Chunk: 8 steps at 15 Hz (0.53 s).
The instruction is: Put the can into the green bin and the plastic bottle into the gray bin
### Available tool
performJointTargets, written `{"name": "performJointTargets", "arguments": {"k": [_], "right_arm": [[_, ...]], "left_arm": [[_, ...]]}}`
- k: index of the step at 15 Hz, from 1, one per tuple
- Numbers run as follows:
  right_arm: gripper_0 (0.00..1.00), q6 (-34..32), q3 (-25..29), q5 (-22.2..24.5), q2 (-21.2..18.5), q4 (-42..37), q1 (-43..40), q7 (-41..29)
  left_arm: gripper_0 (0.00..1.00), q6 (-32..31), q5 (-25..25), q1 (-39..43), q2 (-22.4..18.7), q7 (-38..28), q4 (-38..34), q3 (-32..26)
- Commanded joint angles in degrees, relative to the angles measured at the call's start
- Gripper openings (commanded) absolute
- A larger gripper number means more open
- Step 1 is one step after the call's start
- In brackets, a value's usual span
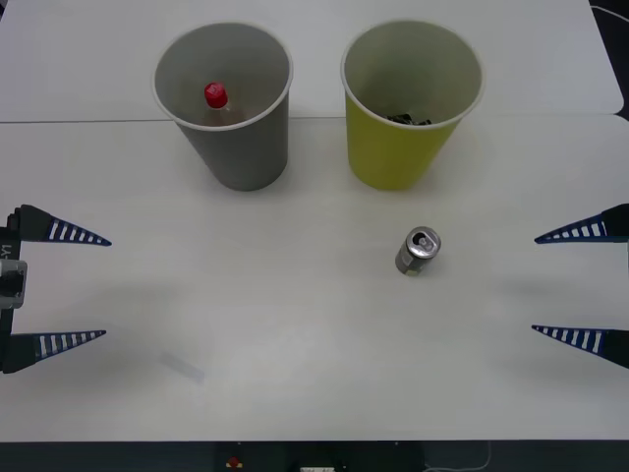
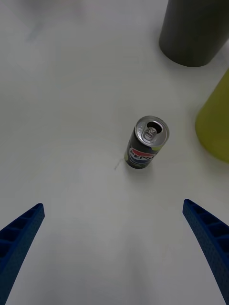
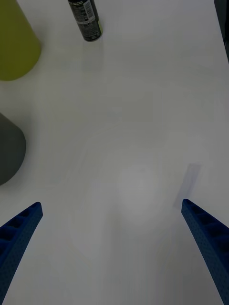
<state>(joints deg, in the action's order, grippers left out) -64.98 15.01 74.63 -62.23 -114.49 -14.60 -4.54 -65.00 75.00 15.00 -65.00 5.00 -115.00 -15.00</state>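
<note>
Nearest the camera is bare white bench, with a faint pale smudge left of centre. At the left edge the left hand waits well above the bench, its blue fingers spread wide with nothing between them. Beyond it stands the gray bin, and the plastic bottle is already inside, red cap showing against the wall. To its right is the green bin, with something small and dark at the bottom that I can't make out.

The can stands upright on the bench just in front of the green bin, long axis vertical, pull-tab top facing up. It sits right of centre, so I judge the right hand, at the right edge with fingers spread wide and empty, is the nearer one; the can lies straight ahead of it, between the lines of its fingers.

From the right wrist the can's label reads "PEPSI" across a red, white and blue logo.
</note>
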Motion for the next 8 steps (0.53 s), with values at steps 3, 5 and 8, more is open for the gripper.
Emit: {"name": "performJointTargets", "arguments": {"k": [3, 5, 8], "right_arm": [[1.0, 0.0, -0.7, 0.0, 2.6, 3.0, 0.6, 1.5], [1.0, 0.0, -1.7, 0.0, 4.1, 4.8, 1.3, 2.3], [1.0, 0.8, -4.1, -0.3, 7.3, 8.1, 2.6, 5.0]], "left_arm": [[1.0, 0.0, 0.0, 0.0, 0.0, 0.0, 0.0, 0.0], [1.0, 0.0, 0.0, 0.0, 0.0, 0.0, 0.0, 0.0], [1.0, 0.0, 0.0, 0.0, 0.0, 0.0, 0.0, 0.0]]}}
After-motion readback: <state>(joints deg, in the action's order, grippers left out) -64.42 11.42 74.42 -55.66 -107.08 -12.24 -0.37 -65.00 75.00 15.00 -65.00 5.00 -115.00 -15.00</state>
